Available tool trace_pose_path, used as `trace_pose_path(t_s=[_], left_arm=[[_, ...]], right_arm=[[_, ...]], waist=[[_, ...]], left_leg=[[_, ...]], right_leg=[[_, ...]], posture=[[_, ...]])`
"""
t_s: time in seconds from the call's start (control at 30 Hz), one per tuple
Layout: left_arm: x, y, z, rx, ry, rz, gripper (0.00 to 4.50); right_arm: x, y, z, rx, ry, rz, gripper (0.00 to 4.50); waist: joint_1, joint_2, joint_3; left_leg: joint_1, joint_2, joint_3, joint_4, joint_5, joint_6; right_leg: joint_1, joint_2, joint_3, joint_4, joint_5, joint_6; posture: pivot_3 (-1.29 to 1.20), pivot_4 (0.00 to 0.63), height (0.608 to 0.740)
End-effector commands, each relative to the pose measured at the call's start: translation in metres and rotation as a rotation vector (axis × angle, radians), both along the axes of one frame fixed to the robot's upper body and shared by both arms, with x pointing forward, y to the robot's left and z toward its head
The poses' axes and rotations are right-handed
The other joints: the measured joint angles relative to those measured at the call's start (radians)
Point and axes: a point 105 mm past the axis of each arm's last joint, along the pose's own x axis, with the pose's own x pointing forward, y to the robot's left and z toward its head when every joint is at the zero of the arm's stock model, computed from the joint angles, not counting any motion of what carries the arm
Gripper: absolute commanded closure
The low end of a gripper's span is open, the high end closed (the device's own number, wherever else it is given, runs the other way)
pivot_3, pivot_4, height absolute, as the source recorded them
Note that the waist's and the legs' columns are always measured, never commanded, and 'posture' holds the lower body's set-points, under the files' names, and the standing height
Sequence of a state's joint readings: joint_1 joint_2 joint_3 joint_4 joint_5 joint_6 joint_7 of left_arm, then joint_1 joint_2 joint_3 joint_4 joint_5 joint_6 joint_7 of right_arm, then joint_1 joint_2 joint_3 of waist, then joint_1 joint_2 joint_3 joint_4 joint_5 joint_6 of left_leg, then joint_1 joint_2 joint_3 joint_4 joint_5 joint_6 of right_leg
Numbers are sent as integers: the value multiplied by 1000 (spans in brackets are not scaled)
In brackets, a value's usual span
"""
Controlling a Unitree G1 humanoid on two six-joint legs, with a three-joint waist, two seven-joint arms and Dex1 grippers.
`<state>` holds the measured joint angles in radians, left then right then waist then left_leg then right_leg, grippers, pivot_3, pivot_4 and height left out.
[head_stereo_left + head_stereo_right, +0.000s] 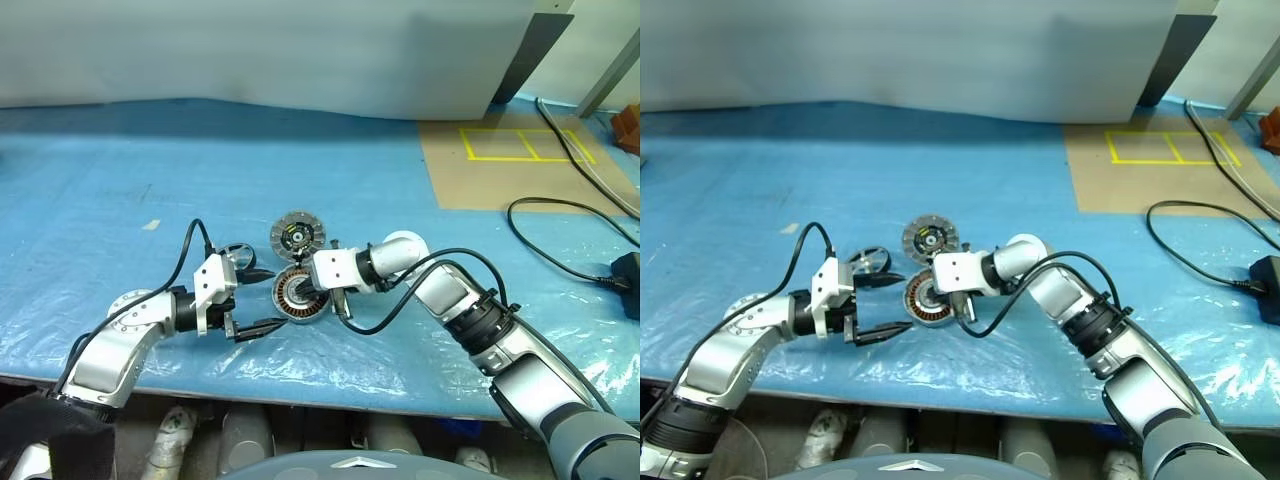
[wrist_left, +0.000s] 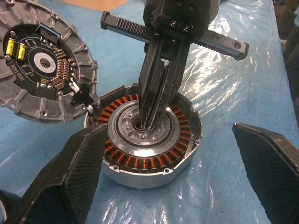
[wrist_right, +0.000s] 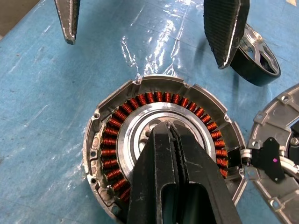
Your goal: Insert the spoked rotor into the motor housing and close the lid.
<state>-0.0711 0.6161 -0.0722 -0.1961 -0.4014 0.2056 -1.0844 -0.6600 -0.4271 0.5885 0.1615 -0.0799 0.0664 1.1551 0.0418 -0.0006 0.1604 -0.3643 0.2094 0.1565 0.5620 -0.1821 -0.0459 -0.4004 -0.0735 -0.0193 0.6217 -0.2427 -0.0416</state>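
The motor housing [image 1: 290,306] lies open on the blue table, its copper windings [image 2: 140,163] ringing a silver centre. The lid [image 1: 297,235] lies flat behind it, joined at the rim, its ribbed inner face with the circuit board turned up [image 2: 37,70]. My right gripper [image 2: 148,124] is shut with nothing in it, tips down in the housing's centre hole. My left gripper [image 1: 272,298] is open beside the housing, one finger [image 2: 70,177] close to its wall. The spoked rotor [image 3: 259,56] lies on the table just behind the left gripper, partly hidden by a finger.
Black cables [image 1: 560,215] and a power brick [image 1: 626,270] lie at the right. A brown board with yellow tape [image 1: 510,160] sits back right. A white wall panel [image 1: 300,50] closes the far side. The table's front edge [image 1: 300,395] runs just below the arms.
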Motion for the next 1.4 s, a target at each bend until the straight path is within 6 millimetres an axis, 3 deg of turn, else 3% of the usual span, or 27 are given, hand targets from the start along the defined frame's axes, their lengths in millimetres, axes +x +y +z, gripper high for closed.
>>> trace_pose_path(t_s=[0.03, 0.23, 0.43, 0.53, 0.6, 0.9, 0.97, 1.07, 1.1, 1.27, 1.4], left_arm=[[1, -1, 8, -13, -25, 1, 0], [-1, 0, 8, -13, -22, 11, 0], [-1, -2, 9, -15, -20, 3, 0], [-1, -2, 9, -15, -18, -2, 0], [-1, -3, 9, -14, -17, -5, 0], [-1, -3, 10, -12, -15, -7, 0], [-1, -3, 9, -12, -14, -7, 0], [-2, -4, 8, -13, -12, -7, 0], [-2, -4, 8, -15, -12, -7, 0], [-1, -2, 7, -12, -11, 0, 0], [0, -2, 8, -13, -15, 0, 0]], right_arm=[[-3, -26, -56, -197, 127, -60, 4485], [-7, -30, -61, -192, 145, -59, 4485], [0, 4, 10, 192, 312, -132, 4485], [4, 10, 46, 326, 347, -145, 4485], [6, 9, 56, 356, 350, -152, 4485], [-7, 4, 42, 292, 382, -142, 4485], [-8, 1, 17, 186, 353, -154, 4485], [-11, -15, -38, -49, 244, -154, 4485], [-14, -18, -45, -71, 247, -144, 4485], [-6, -12, -17, 69, 297, -169, 4485], [4, -1, 31, 294, 417, -195, 4485]], waist=[[0, 0, -2], [1, 1, -4], [-2, 0, -3], [-3, 1, -3], [-1, 1, -3], [4, 0, -2], [0, 0, -2], [2, 0, -2], [1, 1, -3], [1, 1, -3], [2, 1, -2]], left_leg=[[0, 0, 0, 0, 0, 0], [11, 0, 0, -1, -3, 4], [12, 0, 0, -2, -3, 4], [2, 1, 0, -2, -2, 4], [-8, 0, 0, -1, 0, 0], [-10, 1, 0, -2, 0, -1], [-9, 1, 0, -2, 0, 0], [-6, 1, 0, -1, 0, -1], [-6, 1, 0, -1, 0, -1], [1, 0, 0, -1, 0, 0], [-2, 0, 0, -1, 0, 0]], right_leg=[[0, 0, 0, 0, 0, 0], [11, 0, 0, -1, 0, 0], [11, 0, 1, -2, 0, 1], [0, 1, 1, -1, 0, 0], [-8, 1, 1, 1, 0, 0], [-8, 1, -2, -2, 0, 0], [-8, 1, -2, -2, 0, 0], [-5, 1, -2, -1, 0, 0], [-5, 0, -2, -2, 0, 0], [0, 0, 1, -1, 0, 0], [-2, 0, 1, -1, 0, 0]], posture=[[0, 150, 740], [0, 150, 740], [0, 150, 740], [0, 150, 740], [0, 150, 740], [0, 150, 740], [0, 150, 740], [0, 150, 740], [0, 150, 740], [0, 150, 740], [0, 150, 740]])
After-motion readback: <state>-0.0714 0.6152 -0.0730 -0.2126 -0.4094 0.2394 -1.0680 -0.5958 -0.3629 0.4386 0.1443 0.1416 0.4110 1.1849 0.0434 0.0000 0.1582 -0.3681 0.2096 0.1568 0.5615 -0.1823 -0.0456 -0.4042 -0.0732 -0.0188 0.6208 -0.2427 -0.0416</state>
